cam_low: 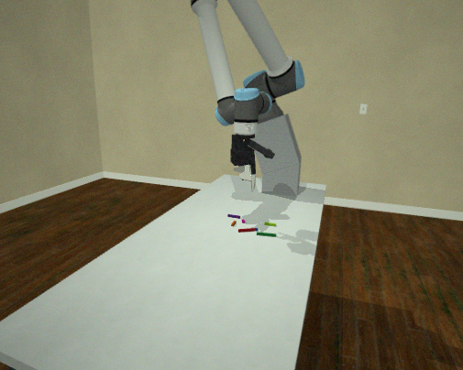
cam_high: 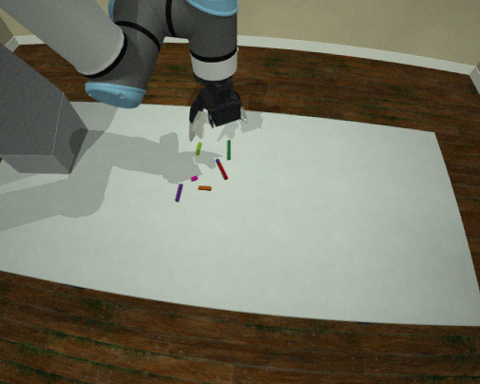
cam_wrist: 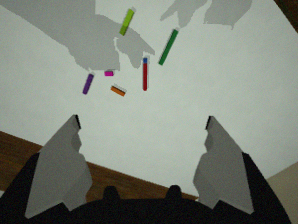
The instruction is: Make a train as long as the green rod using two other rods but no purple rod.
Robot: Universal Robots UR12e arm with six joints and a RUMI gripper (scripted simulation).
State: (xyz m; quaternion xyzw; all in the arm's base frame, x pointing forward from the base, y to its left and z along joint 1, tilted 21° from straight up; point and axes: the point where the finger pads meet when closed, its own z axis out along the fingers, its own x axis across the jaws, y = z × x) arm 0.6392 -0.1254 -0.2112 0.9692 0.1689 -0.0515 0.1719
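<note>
The green rod (cam_high: 229, 149) (cam_low: 266, 234) (cam_wrist: 168, 47) lies flat on the white mat (cam_high: 316, 214) (cam_low: 168, 284) (cam_wrist: 235, 85). Just beside it lies the red rod (cam_high: 222, 171) (cam_low: 246, 230) (cam_wrist: 145, 77), with the small blue rod (cam_high: 217, 161) (cam_low: 255, 229) (cam_wrist: 145, 60) touching its end in one line. The lime rod (cam_high: 199, 148) (cam_low: 270, 224) (cam_wrist: 127, 22), the magenta rod (cam_high: 194, 179) (cam_low: 243, 221) (cam_wrist: 109, 73), the orange rod (cam_high: 204, 188) (cam_low: 233, 223) (cam_wrist: 118, 90) and the purple rod (cam_high: 179, 192) (cam_low: 233, 215) (cam_wrist: 88, 83) lie apart nearby. My gripper (cam_high: 218, 124) (cam_low: 249, 178) (cam_wrist: 144, 116) is open and empty, high above the mat behind the rods.
The grey robot pedestal (cam_high: 22, 119) (cam_low: 280, 156) stands at the mat's far end. Dark wood floor (cam_high: 340, 81) (cam_low: 388, 275) surrounds the mat. The arm casts shadows over the lime and magenta rods.
</note>
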